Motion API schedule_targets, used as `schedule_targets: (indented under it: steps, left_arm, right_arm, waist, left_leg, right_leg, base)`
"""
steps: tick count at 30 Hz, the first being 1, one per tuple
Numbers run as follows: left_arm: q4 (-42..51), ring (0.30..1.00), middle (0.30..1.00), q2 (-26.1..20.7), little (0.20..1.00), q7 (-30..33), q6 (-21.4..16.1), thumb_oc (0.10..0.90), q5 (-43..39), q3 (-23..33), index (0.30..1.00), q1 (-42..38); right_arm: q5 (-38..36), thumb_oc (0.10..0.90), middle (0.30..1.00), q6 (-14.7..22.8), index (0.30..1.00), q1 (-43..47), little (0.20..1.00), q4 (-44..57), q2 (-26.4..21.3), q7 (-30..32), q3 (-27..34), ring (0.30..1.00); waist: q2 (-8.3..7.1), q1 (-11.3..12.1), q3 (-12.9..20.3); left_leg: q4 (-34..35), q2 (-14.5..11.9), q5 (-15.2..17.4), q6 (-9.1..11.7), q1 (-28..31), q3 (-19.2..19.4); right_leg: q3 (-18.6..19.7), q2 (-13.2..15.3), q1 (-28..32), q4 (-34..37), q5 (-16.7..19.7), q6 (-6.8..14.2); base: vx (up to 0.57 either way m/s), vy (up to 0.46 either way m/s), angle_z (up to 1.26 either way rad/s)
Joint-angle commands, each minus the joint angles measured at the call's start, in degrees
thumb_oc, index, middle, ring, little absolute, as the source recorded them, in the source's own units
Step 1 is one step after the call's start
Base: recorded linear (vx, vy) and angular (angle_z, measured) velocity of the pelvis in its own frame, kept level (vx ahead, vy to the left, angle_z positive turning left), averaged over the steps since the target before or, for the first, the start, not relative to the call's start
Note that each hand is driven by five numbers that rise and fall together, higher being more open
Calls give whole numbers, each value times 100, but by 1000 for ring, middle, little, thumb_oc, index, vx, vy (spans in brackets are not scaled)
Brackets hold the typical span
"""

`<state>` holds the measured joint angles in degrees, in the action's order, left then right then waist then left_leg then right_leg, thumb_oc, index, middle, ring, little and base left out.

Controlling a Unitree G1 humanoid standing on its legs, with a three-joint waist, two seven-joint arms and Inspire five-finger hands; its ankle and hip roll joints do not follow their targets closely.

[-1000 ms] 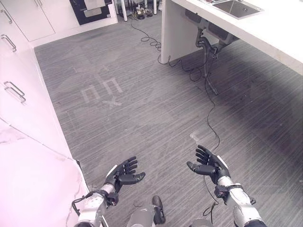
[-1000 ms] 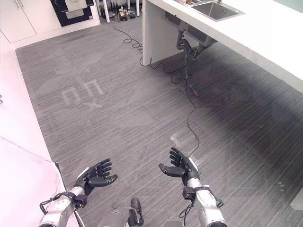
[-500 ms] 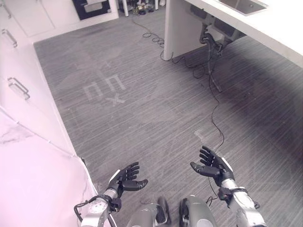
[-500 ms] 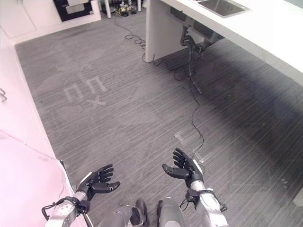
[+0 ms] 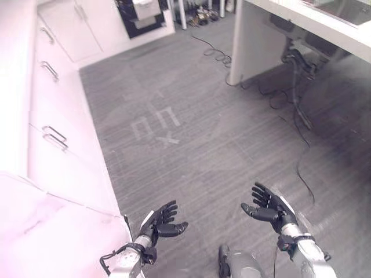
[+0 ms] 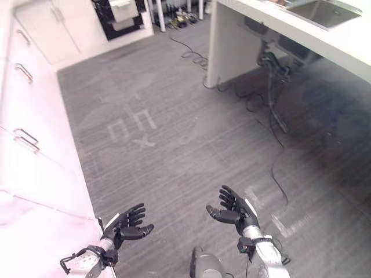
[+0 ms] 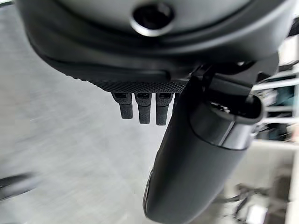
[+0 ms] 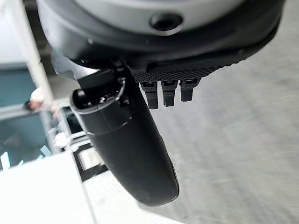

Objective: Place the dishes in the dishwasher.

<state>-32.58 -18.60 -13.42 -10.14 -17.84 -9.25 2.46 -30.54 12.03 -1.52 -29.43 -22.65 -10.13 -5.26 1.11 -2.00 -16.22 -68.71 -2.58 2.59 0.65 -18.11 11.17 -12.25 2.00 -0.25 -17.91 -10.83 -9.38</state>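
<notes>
A grey floor (image 5: 197, 139) fills the middle, with white cabinets (image 5: 52, 116) along the robot's left and a white counter (image 6: 324, 35) holding a sink (image 6: 322, 11) at the far right. Both hands, left hand (image 5: 165, 220) and right hand (image 5: 269, 208), hover over the floor, fingers spread and holding nothing. I cannot see dishes or a dishwasher

No readable text, labels, brands or numbers appear anywhere. The one sign-like mark is on the grey floor (image 5: 232, 145): pale tape marks (image 5: 155, 123) forming two open-bottomed box shapes side by side, with a small cross just below them. They lie between the white cabinets (image 5: 55, 133) and the white table (image 5: 301, 29).
</notes>
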Motion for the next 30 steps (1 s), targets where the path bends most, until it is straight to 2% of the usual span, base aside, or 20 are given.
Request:
schedule_targets:
  steps: [1,2,3,4,5,7,9,10,11,12,13,14,16,18,19,21,22,24,26,30]
  left_arm:
    - [188,900,900,-86,900,-30,-298,800,-249,-54,900,-71]
    - [190,900,900,-63,900,9,-327,800,-248,-44,900,-23]
    - [204,900,900,-68,900,9,-330,800,-269,-43,900,28]
    - [239,900,900,-38,900,7,-377,800,-230,-8,900,217]
    - [285,900,900,-41,900,-8,-441,800,-196,18,900,362]
    - [260,900,900,-63,900,-93,-591,800,-216,95,900,491]
    - [138,900,900,-120,900,-143,-653,800,-237,204,900,534]
    - [79,900,900,-131,900,-146,-642,800,-169,222,900,503]
    - [-21,900,900,-136,900,-196,-597,800,-54,212,900,364]
    - [-18,900,900,-192,900,-147,-555,800,-10,136,900,285]
    - [-35,900,900,-217,900,-76,-481,800,26,107,900,210]
    - [-50,900,900,-242,900,-1,-400,800,46,72,900,145]
    - [-118,900,900,-268,900,130,-405,800,-85,6,900,64]
    - [-67,900,900,-279,900,134,-416,800,-182,-20,900,37]
    - [-40,900,900,-297,900,107,-400,800,-161,-19,900,21]
    - [-44,900,900,-340,900,67,-308,800,-186,4,900,-44]
    - [-74,900,900,-333,900,56,-287,800,-166,32,900,-75]
    - [-184,900,900,-285,900,56,-348,800,-138,11,900,-77]
    - [-233,900,900,-209,900,61,-464,800,-120,-18,900,-12]
    - [-198,900,900,-102,900,183,-538,800,-214,50,900,210]
  right_arm:
    - [-147,800,900,761,900,209,900,447,-246,-101,-1,900]
    - [-156,800,900,761,900,213,900,421,-221,-99,-11,900]
    - [-180,800,900,748,900,202,900,428,-222,-87,-24,900]
    - [-231,800,900,758,900,215,900,408,-212,-59,-123,900]
    - [-292,800,900,760,900,220,900,370,-191,-55,-141,900]
    - [-334,800,900,791,900,225,900,310,-150,-113,-115,900]
    - [-386,800,900,807,900,292,900,193,-94,-197,-128,900]
    - [-485,800,900,786,900,303,900,151,-58,-236,-120,900]
    - [-733,800,900,790,900,293,900,70,89,-304,-101,900]
    - [-672,800,900,835,900,262,900,74,174,-340,-88,900]
    - [-503,800,900,862,900,221,900,83,244,-330,-93,900]
    - [-415,800,900,885,900,206,900,68,275,-311,-132,900]
    - [-537,800,900,900,900,267,900,-18,290,-345,-298,900]
    - [-590,800,900,929,900,286,900,-7,271,-330,-389,900]
    - [-592,800,900,932,900,264,900,31,253,-321,-357,900]
    - [-735,800,900,939,900,214,900,13,206,-418,-283,900]
    - [-783,800,900,931,900,201,900,-7,193,-482,-248,900]
    - [-792,800,900,966,900,152,900,-84,167,-687,-124,900]
    - [-803,800,900,935,900,151,900,-89,180,-696,-76,900]
    - [-681,800,900,725,900,279,900,-63,167,-718,-160,900]
  waist:
    - [-190,-60,122]
    - [-150,30,109]
    - [-93,97,92]
    - [68,348,88]
    - [149,523,111]
    - [166,645,177]
    - [72,678,287]
    - [20,691,322]
    - [5,638,404]
    - [55,574,412]
    - [141,533,392]
    - [256,467,359]
    - [386,355,293]
    - [443,175,206]
    - [433,47,161]
    - [396,-63,94]
    - [340,-112,91]
    - [288,-241,65]
    - [293,-272,61]
    - [225,-245,135]
  left_leg:
    - [3568,291,125,-60,867,-64]
    - [4855,317,-25,-18,860,69]
    - [5152,319,-36,22,645,2]
    - [5152,280,-229,152,-187,-489]
    - [5152,165,-392,223,-719,-569]
    - [5152,84,-464,186,-887,-292]
    - [5152,180,-363,-21,-532,-99]
    - [5152,294,-277,-112,-430,-129]
    - [5152,393,1,-348,-87,-57]
    - [5152,467,151,-491,121,-93]
    - [5152,519,250,-580,303,-184]
    - [5152,477,362,-638,518,-208]
    - [5152,406,537,-689,824,-181]
    - [5152,394,692,-695,1118,-230]
    - [5152,446,789,-680,1235,-344]
    - [5152,462,968,-611,1452,-508]
    - [5152,482,1100,-577,1561,-560]
    - [5152,463,1464,-493,1848,-657]
    - [5152,390,1635,-433,2008,-579]
    - [5152,186,1569,-257,2306,-303]
  right_leg:
    - [413,132,40,73,-15,866]
    - [454,48,167,73,-129,947]
    - [498,-53,258,73,-206,988]
    - [747,-326,519,73,-411,994]
    - [870,-455,701,73,-538,984]
    - [841,-430,959,73,-694,1021]
    - [806,-252,1360,73,-660,1156]
    - [824,-206,1495,73,-353,1250]
    - [644,-65,1496,-691,974,1736]
    - [614,23,1184,-1601,1410,1959]
    - [568,96,798,-2454,1769,2062]
    - [490,160,356,-3247,1896,2058]
    - [171,260,-302,-3648,1720,1944]
    - [-115,181,-892,-3309,1338,1780]
    - [-217,139,-1116,-2801,1206,1739]
    - [-529,366,-1157,-1608,1086,1606]
    - [-587,517,-1219,-833,1264,1615]
    - [-525,870,-1564,72,1674,1749]
    - [-458,1035,-1711,73,1668,1777]
    - [-470,878,-1330,73,1123,1633]
  base:
    - [669,76,-30]
    - [618,116,-73]
    - [760,148,-84]
    - [777,136,-75]
    - [751,141,-46]
    - [521,129,-99]
    - [573,192,-123]
    - [702,290,-71]
    - [618,300,-32]
    - [628,358,-3]
    - [433,301,17]
    - [341,259,22]
    - [288,167,-6]
    - [321,-3,-42]
    - [398,-141,-24]
    - [370,-215,10]
    - [393,-266,3]
    - [499,-357,17]
    - [427,-327,24]
    - [388,-306,-57]
